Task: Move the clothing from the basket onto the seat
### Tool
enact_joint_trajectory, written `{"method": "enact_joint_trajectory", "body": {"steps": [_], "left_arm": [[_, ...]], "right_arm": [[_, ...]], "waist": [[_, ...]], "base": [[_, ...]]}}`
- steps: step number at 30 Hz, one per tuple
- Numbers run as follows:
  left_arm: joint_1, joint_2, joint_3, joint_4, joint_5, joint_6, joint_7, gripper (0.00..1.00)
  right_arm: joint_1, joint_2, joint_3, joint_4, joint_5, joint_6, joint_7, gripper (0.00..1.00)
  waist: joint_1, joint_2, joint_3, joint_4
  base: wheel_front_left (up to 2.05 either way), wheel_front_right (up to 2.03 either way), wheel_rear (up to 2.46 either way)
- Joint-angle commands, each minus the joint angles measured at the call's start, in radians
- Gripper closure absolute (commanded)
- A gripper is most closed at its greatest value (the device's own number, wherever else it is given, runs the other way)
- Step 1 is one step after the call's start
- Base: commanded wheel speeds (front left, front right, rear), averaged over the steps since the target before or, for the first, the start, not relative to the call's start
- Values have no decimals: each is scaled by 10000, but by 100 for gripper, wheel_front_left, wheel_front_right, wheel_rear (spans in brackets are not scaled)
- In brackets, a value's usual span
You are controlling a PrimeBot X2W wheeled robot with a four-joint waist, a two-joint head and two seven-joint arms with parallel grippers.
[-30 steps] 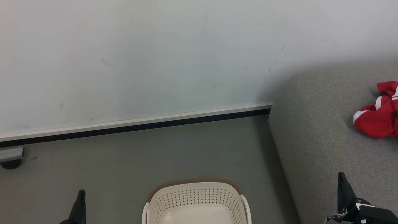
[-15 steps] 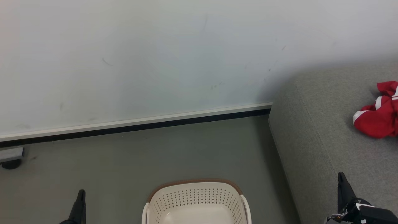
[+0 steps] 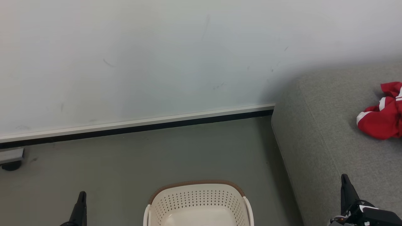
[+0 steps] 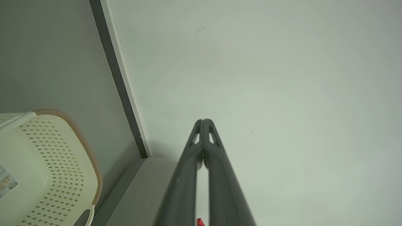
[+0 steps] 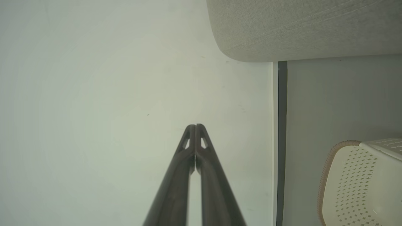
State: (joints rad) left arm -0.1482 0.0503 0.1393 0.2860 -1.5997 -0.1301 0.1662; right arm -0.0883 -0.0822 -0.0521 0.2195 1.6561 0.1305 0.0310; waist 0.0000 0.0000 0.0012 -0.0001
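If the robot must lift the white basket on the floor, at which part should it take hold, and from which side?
Probably by the side handles: white loops on each side of the basket, under its brown rim. It stands upright, so the left gripper and right gripper, both shut, could open and come down from above, each on its own side.

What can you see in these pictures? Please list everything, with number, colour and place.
wall: one, pale, across the top.
floor: one, grey-green, below the wall.
baseboard: one, white over black, where wall meets floor.
seat: one, light grey, right side, by the wall.
clothing: one crumpled heap, red with white trim, on the seat, right edge.
basket: one, cream with brown rim, on the floor, bottom centre.
wheeled object: one, grey with dark wheel, far left, cut off.
left tool: one, dark, lower left, shut.
right tool: one, dark, lower right, shut.
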Motion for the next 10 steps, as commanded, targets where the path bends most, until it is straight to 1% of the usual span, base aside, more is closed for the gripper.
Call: {"method": "enact_joint_trajectory", "body": {"steps": [1, 10], "left_arm": [[-61, -6, 12, 28, -88, -27, -12, 100], [-61, -6, 12, 28, -89, -27, -13, 100]], "right_arm": [[8, 23, -15, 38, -86, 4, 36, 100], [6, 35, -35, 38, -103, 4, 48, 100]], "waist": [[0, 0, 0, 0], [0, 0, 0, 0]], "base": [[0, 0, 0], [0, 0, 0]]}}
